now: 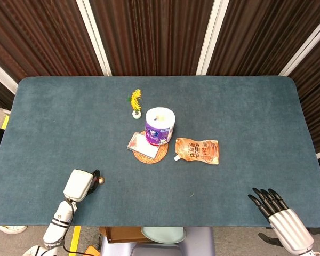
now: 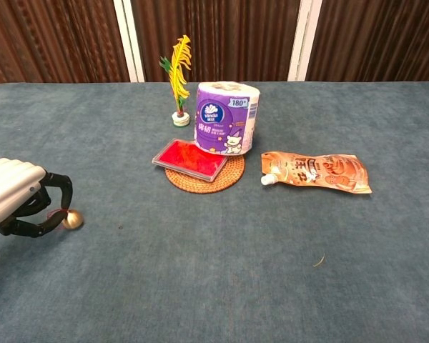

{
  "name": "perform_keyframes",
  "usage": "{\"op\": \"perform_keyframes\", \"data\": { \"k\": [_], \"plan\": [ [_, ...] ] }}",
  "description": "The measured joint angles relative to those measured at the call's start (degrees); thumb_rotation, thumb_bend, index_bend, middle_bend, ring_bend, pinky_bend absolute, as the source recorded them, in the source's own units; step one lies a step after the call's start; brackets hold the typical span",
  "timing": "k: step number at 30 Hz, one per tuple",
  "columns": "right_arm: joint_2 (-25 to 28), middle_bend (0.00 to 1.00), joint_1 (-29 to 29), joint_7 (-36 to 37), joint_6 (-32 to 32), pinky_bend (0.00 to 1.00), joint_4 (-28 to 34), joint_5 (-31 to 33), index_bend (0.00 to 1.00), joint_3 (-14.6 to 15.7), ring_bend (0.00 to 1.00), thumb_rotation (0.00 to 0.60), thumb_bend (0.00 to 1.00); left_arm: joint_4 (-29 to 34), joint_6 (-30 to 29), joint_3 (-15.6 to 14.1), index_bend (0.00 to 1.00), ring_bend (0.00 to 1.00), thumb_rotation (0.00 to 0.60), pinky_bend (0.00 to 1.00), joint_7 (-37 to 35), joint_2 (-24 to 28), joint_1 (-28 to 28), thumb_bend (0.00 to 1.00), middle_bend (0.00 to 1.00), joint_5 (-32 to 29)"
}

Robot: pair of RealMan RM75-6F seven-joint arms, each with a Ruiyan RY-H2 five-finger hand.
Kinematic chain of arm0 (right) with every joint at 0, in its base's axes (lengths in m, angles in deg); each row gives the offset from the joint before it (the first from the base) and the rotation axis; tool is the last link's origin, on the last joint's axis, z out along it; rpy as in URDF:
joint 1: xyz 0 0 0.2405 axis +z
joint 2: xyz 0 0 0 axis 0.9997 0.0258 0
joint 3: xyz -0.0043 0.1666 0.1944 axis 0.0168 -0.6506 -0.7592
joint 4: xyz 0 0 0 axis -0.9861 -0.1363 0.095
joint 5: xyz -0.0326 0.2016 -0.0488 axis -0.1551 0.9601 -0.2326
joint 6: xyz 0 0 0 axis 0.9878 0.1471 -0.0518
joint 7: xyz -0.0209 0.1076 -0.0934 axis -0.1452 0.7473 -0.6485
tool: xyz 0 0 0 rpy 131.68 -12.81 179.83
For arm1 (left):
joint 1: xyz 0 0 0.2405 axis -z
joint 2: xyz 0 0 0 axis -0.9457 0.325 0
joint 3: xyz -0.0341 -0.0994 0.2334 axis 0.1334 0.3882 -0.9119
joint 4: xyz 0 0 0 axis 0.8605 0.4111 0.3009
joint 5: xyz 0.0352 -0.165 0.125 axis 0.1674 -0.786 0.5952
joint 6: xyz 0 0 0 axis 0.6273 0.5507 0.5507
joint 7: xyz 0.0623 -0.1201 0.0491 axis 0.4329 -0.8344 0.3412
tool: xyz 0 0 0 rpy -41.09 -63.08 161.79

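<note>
My left hand (image 2: 18, 196) is at the table's near left; its curled dark fingers pinch a small gold bell (image 2: 72, 219) with a red thread, right at the cloth. The head view shows the same left hand (image 1: 78, 184) and bell (image 1: 101, 180) near the front edge. My right hand (image 1: 280, 213) shows only in the head view, at the near right corner, fingers straight and apart, holding nothing.
Mid-table, a purple-wrapped paper roll (image 2: 227, 118) and a flat red box (image 2: 190, 158) sit on a woven coaster (image 2: 229, 179). An orange spouted pouch (image 2: 317, 171) lies to its right. A yellow feather sprig (image 2: 177, 78) in a white base stands behind.
</note>
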Motion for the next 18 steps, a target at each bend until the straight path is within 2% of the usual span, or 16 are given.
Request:
{"op": "perform_keyframes", "data": {
  "k": [10,16,18],
  "plan": [
    [0.1,0.0,0.1,0.0,-0.2,0.0,0.1,0.3,0.0,-0.1,0.0,0.6,0.19,0.8,-3.1,2.2,0.88,0.93,0.6,1.0,-1.6,1.6,-0.1,0.49,1.0,-0.7],
    [-0.2,0.0,0.0,-0.5,-0.2,0.0,-0.1,-0.3,0.0,0.1,0.0,0.6,0.19,5.4,-3.7,-0.2,0.88,0.93,0.6,1.0,-2.3,2.8,-1.0,0.48,1.0,0.7],
    [-0.3,0.0,0.2,-0.8,-1.0,0.0,0.0,0.1,0.0,0.0,0.0,0.6,0.19,5.3,-3.6,0.3,0.88,0.93,0.6,1.0,-1.7,2.8,-0.6,0.48,1.0,1.0]
  ]
}}
